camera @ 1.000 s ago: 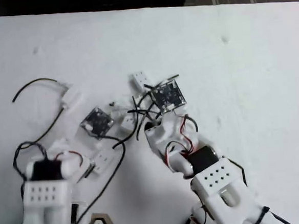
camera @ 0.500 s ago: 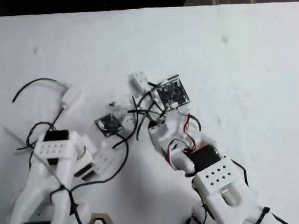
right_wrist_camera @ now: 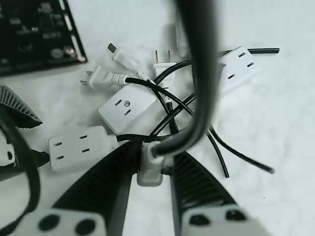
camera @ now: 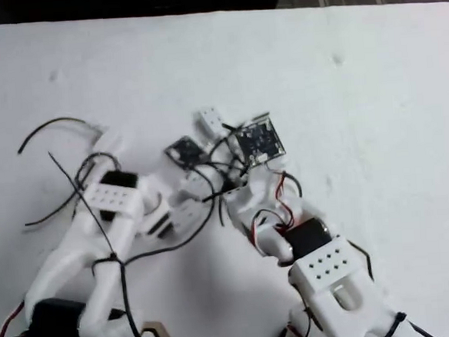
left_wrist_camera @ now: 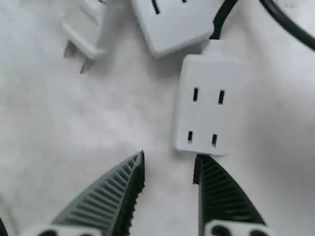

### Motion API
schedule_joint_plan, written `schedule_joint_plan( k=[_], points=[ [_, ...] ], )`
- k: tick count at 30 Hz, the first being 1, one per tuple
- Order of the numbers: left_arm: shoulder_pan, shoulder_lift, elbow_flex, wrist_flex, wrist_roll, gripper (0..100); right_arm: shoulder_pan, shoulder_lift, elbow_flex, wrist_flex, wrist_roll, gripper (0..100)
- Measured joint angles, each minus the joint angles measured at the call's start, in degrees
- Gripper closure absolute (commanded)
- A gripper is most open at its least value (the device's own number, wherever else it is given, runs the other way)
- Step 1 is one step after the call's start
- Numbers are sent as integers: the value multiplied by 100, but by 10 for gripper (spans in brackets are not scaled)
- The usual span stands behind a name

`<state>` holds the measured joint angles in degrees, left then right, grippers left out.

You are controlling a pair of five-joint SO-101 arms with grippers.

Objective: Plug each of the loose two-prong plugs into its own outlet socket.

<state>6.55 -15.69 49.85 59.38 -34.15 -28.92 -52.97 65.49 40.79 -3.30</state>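
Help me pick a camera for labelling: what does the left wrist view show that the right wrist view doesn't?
Left wrist: the open left hand, tips at one end of an outlet block. Right wrist: the right hand shut on a plug, a circuit board, tangled cords. Both: likely that block, and the table.

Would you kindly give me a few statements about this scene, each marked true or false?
1. The left end effector is open and empty. True.
2. The outlet block before it has a plug in it. False: the outlet block's four slots are all bare.
3. The right end effector is shut on a white plug. True.
4. The right end effector grips the circuit board. False: the circuit board lies apart from it.
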Motion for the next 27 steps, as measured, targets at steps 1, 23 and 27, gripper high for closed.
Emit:
schedule_joint_plan(
  k=[1,23,27],
  points=[
    [88,0,-53,0,88,825,0,0,0,0,0,981],
    [-2382,-3033,633,905,466,824,-1160,0,0,88,0,981],
    [-2787,-3719,1705,387,501,825,-1521,0,97,-123,0,981]
  ],
)
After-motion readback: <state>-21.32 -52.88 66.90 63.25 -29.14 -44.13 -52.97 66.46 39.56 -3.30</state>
